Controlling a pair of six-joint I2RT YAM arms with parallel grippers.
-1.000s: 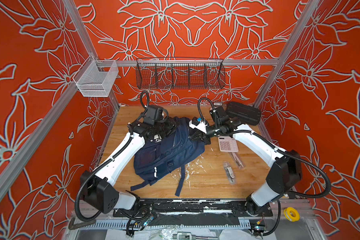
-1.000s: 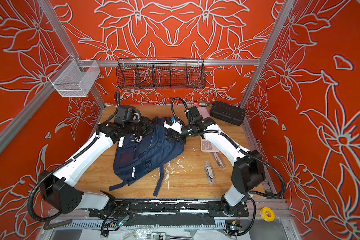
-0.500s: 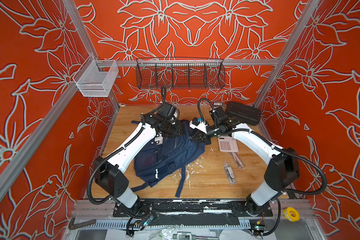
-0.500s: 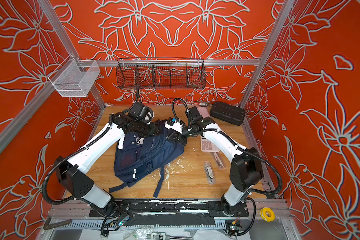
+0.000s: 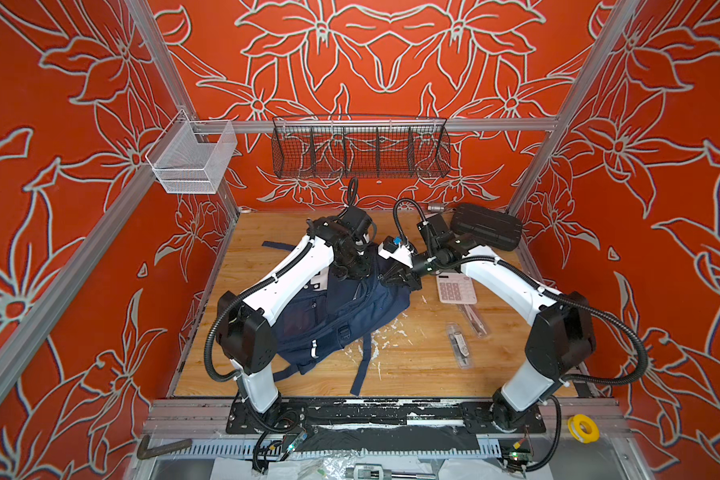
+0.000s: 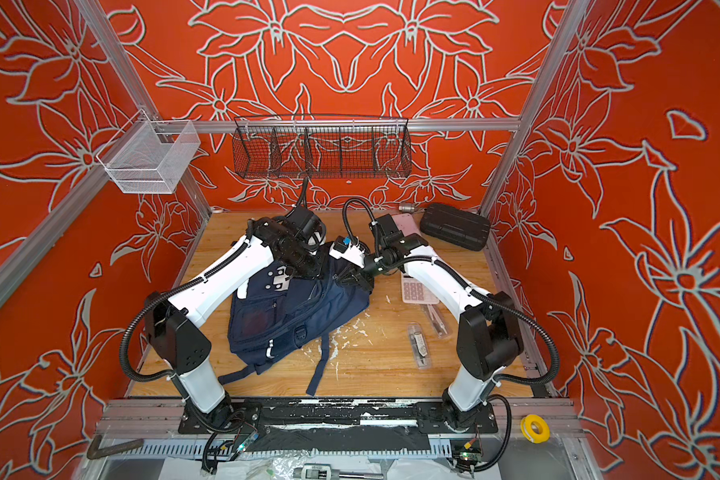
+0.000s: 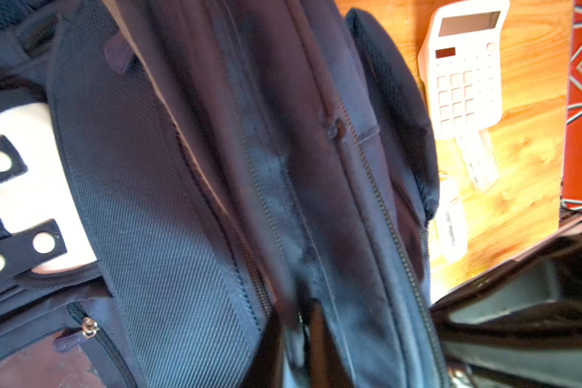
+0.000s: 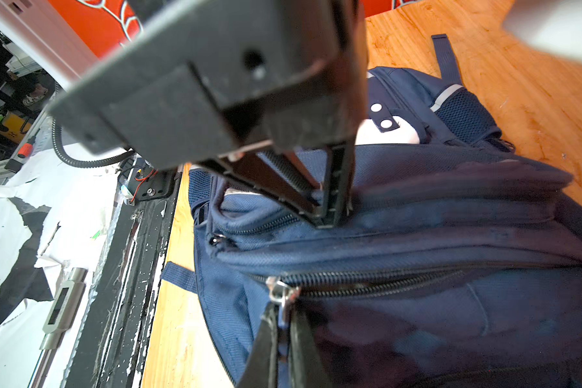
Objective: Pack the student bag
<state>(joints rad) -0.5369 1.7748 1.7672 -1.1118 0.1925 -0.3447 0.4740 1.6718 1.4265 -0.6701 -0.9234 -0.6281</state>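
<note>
The student bag [image 5: 333, 324] [image 6: 292, 316], navy with white patches, lies on the wooden table in both top views. My left gripper [image 5: 352, 270] [image 6: 304, 270] is over the bag's far end. In the left wrist view it [image 7: 303, 322] is shut on a fold of the bag's fabric [image 7: 168, 201] beside a zip line. My right gripper [image 5: 393, 280] [image 6: 348, 280] meets the bag's far right corner. The right wrist view shows it [image 8: 284, 315] shut on a silver zipper pull [image 8: 279, 294] of the bag [image 8: 417, 235], with the left gripper [image 8: 326, 215] pinching cloth just beyond.
A pink calculator [image 5: 454, 289] [image 7: 464, 74] lies right of the bag under the right arm. Nearer the front are a compass [image 5: 474, 320] and a clear pen pouch [image 5: 460, 347]. A black ribbed hard case [image 5: 485, 226] sits at the back right. Wire baskets [image 5: 360, 147] hang on the back rail.
The left arm shifted a little right over the bag's far end, and its jaws closed on the fabric. The right gripper stayed on the zipper pull.
</note>
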